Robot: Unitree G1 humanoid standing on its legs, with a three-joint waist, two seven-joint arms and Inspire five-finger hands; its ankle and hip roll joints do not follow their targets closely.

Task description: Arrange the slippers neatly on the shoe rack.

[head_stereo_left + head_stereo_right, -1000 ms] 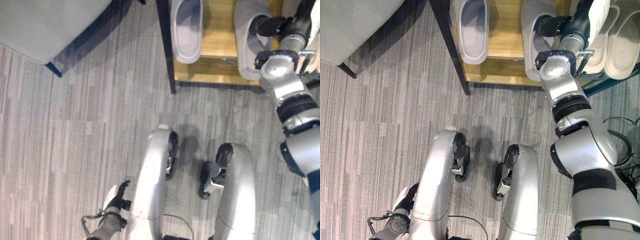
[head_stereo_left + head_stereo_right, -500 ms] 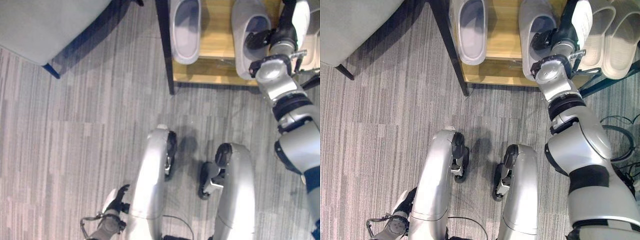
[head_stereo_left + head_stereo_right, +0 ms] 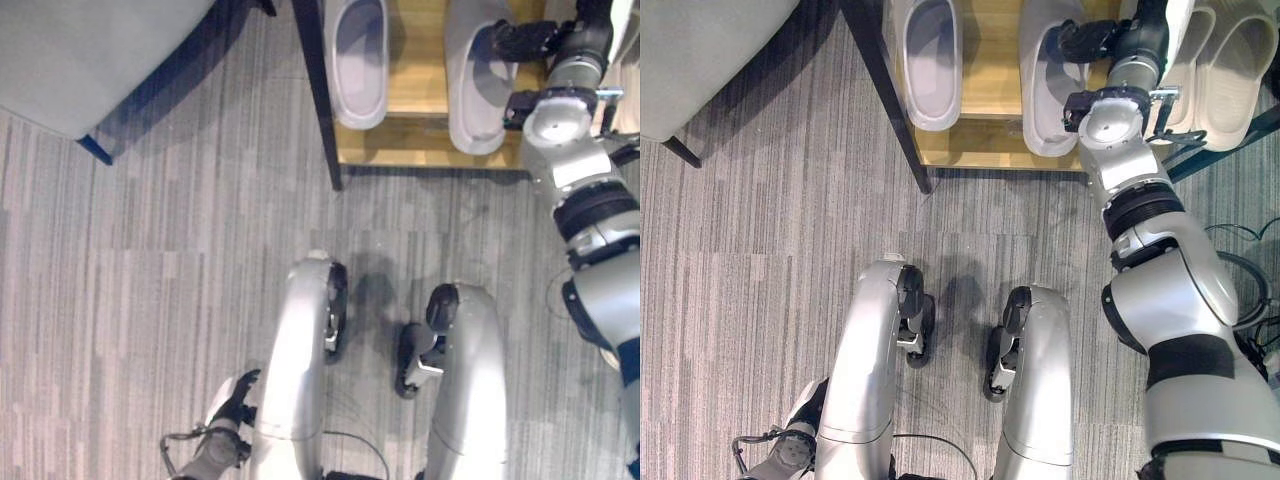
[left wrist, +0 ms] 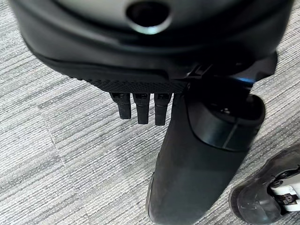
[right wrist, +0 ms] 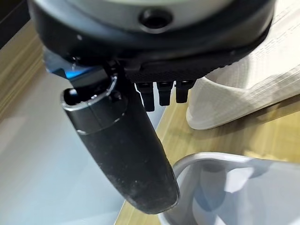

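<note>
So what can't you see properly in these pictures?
- Grey slippers: toes cut off by the eye views' upper edge.
- Cream slippers: partly behind the right arm, toes cut off too.
- Right hand: it isn't gripping the slipper, but the wrist view is mostly thumb.
- Rack: mostly out of frame.
- Left hand: small, half behind the leg.

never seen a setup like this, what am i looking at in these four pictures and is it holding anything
This is a two-legged humanoid robot with two arms. The two wide pictures come from cameras in its head, looking down; the two close ones from cameras on its wrists. Ahead stands a wooden shoe rack holding two grey slippers: the left grey slipper and the right grey slipper, with a pair of cream slippers beside them. The right hand reaches over the right grey slipper; it isn't gripping it. The left hand hangs low above the carpet, holding nothing.
</note>
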